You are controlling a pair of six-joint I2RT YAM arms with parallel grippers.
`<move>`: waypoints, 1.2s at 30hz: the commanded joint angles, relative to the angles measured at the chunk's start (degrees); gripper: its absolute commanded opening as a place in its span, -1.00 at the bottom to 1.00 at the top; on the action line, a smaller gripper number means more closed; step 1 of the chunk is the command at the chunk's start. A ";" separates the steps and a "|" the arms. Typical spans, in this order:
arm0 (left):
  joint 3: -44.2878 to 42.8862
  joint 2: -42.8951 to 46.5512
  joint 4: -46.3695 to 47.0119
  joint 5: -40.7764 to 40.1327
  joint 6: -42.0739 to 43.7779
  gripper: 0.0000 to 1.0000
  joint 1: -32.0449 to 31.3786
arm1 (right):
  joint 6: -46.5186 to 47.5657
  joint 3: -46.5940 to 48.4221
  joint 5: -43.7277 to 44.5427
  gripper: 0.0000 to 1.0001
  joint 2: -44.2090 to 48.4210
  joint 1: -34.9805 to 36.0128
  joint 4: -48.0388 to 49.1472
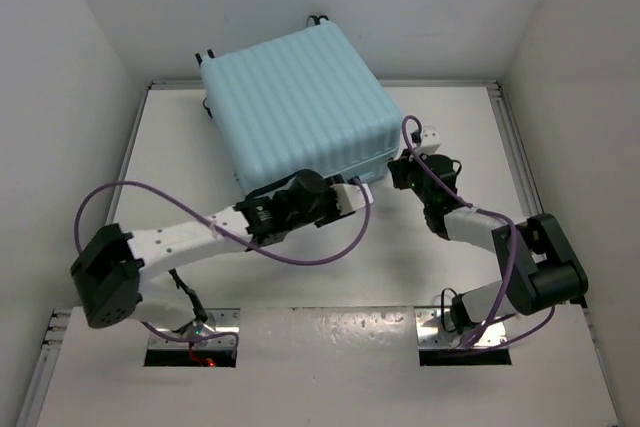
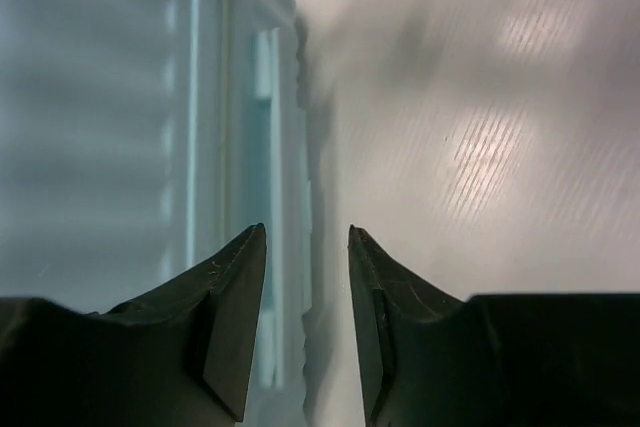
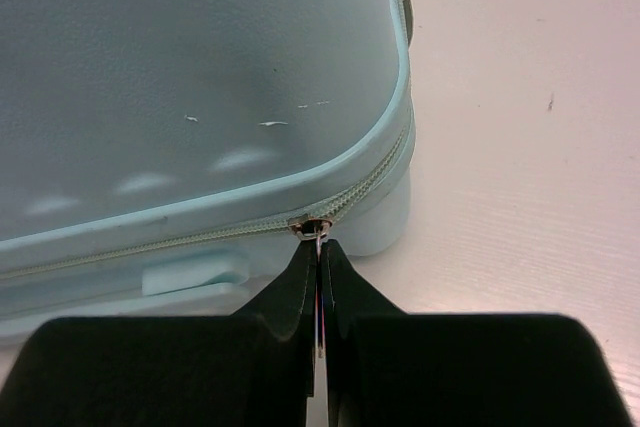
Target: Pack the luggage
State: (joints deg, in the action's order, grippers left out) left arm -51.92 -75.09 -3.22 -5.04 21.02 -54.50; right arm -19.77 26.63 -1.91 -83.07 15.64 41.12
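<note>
Three plain white walls (image 1: pixel 80 37) close in a white desk (image 1: pixel 170 157), and the closed pale blue suitcase (image 1: pixel 300 107) lies flat at its far middle. The left pincer (image 2: pixel 305 232) stands with jaws parted and nothing between them, just beside the suitcase's near side. The right pincer (image 3: pixel 320 247) is clamped on the zip tab (image 3: pixel 314 228) at the near right corner.

surface: white table (image 1: pixel 170 147) | on it: closed luggage (image 1: pixel 300 107), apparently flat
</note>
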 commanded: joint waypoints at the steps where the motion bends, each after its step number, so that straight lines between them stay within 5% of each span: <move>1: -3.53 -8.46 2.17 -4.81 -3.61 -0.12 -1.22 | -0.62 -0.01 2.18 -1.00 -0.51 0.53 2.20; 12: -11.71 -21.14 5.25 -7.70 -5.37 -0.14 1.50 | -1.15 0.61 2.26 -1.00 -1.13 0.97 2.21; 24: -15.14 -33.80 1.73 -10.00 -6.60 0.07 5.98 | -1.06 0.17 2.44 -1.00 -0.78 0.80 2.03; 25: -15.14 -34.33 2.25 -9.99 -6.60 0.03 5.98 | -0.97 0.26 2.61 -1.00 -0.78 0.62 1.94; 29: -13.92 -34.33 3.31 -8.67 -5.99 -0.85 5.98 | -0.88 0.17 2.70 -1.00 -0.52 0.62 1.94; 31: -13.04 -33.02 3.31 -8.67 -5.37 -1.00 5.98 | -0.53 0.17 2.70 -1.00 -0.43 0.53 1.85; 36: -6.81 -26.88 1.64 -10.17 -4.84 -1.00 7.21 | 1.05 -0.27 3.23 -1.00 0.62 -2.18 0.89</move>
State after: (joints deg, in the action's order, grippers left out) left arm -64.14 -104.05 2.04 -9.82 17.08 -50.30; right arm -20.34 26.63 -0.69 -83.66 15.79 41.76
